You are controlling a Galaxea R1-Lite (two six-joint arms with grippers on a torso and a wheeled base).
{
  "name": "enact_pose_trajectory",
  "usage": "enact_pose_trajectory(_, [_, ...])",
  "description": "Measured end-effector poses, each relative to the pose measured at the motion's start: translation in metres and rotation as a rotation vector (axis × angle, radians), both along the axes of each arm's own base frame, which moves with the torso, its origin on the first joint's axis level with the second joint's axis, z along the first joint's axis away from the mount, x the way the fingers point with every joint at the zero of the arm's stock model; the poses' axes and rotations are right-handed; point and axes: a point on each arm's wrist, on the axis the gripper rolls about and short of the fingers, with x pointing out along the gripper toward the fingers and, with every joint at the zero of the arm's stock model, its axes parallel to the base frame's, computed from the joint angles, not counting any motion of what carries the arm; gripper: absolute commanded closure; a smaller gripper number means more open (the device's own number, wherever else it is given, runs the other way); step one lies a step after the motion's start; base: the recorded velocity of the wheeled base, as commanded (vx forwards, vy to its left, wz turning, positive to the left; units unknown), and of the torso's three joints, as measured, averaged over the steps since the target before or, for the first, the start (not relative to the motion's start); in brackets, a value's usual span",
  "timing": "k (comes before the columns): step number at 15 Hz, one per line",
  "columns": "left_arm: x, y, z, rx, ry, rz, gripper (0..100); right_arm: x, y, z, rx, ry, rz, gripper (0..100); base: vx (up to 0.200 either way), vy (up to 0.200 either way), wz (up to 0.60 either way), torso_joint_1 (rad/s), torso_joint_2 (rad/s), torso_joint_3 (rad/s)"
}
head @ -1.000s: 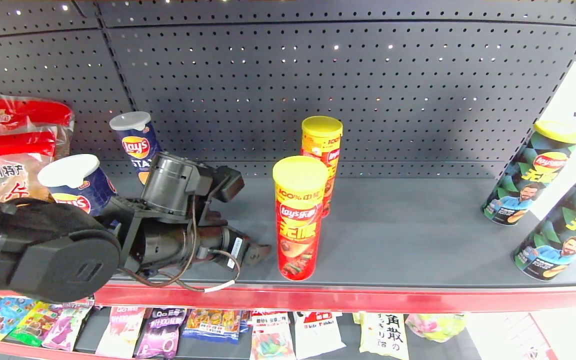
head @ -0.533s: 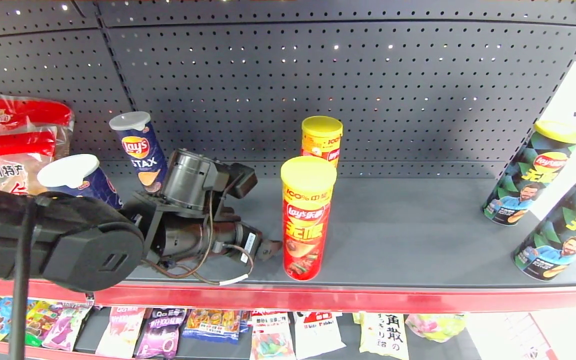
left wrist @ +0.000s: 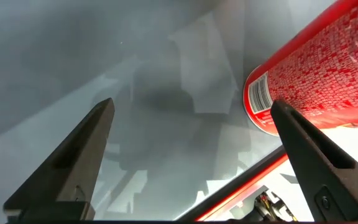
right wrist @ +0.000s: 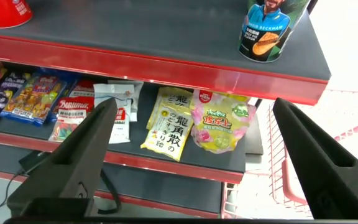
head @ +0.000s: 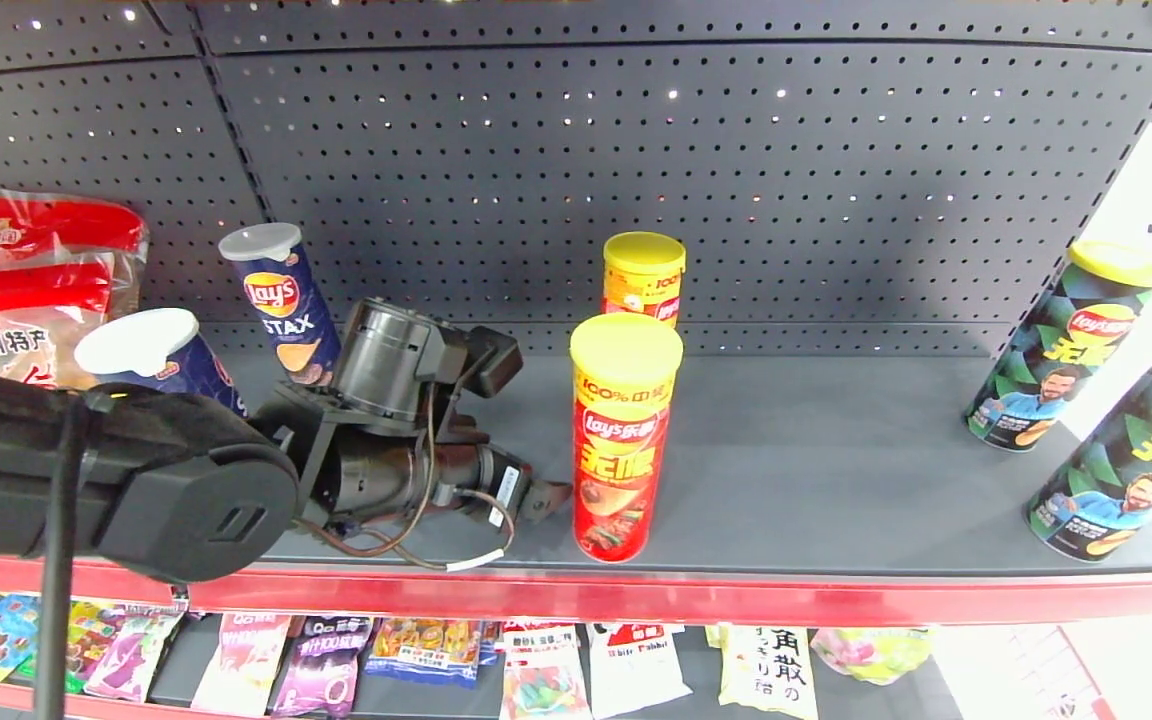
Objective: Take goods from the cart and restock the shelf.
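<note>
A tall red chip can with a yellow lid (head: 624,440) stands upright near the front of the grey shelf (head: 816,480). My left gripper (head: 541,497) lies low on the shelf just left of the can's base, its tip against the can's side. In the left wrist view the left gripper (left wrist: 192,106) is open with bare shelf between the fingers, and the red can (left wrist: 316,81) is beside one finger, outside the gap. My right gripper (right wrist: 194,102) hangs open and holds nothing, in front of the shelf's red lip (right wrist: 166,65).
A second yellow-lidded can (head: 643,275) stands behind the red one. Two blue cans (head: 281,300) and red bags (head: 26,300) are at the left, two green cans (head: 1066,350) at the right. Snack packets (head: 536,660) fill the lower shelf. Bare shelf lies between red and green cans.
My left arm has moved right along the shelf, and the front red can has slid right with it, staying upright. The other goods have not moved.
</note>
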Motion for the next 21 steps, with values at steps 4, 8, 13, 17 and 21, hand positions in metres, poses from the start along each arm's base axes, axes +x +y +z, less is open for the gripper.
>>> enact_pose_trajectory(4, [0.001, -0.001, 0.002, -0.005, -0.007, -0.002, 0, 0.0, 0.0, 0.0, 0.0, -0.001, 0.0, 0, 0.0, 0.0, 0.0, 0.0, 0.0, 0.0])
enact_pose_trajectory(8, [0.001, -0.002, 0.002, -0.006, -0.008, -0.003, 0, 0.0, 0.0, 0.001, 0.001, -0.007, 0.0, 0, 0.0, 0.0, 0.0, 0.0, 0.0, 0.0])
enact_pose_trajectory(13, [0.0, -0.004, 0.002, -0.003, -0.008, -0.008, 0, 0.0, 0.0, 0.001, 0.002, -0.007, 0.0, 0, 0.0, 0.0, 0.0, 0.0, 0.0, 0.0])
enact_pose_trajectory(17, [-0.003, -0.001, 0.001, 0.004, -0.003, 0.0, 0, 0.0, 0.0, 0.001, 0.002, -0.006, -0.001, 0, 0.0, 0.0, 0.0, 0.0, 0.0, 0.0])
enact_pose_trajectory(21, [-0.023, 0.023, 0.011, -0.003, -0.012, 0.026, 0, 0.001, 0.0, -0.003, -0.002, 0.01, 0.0, 0, 0.0, 0.0, 0.0, 0.0, 0.0, 0.0])
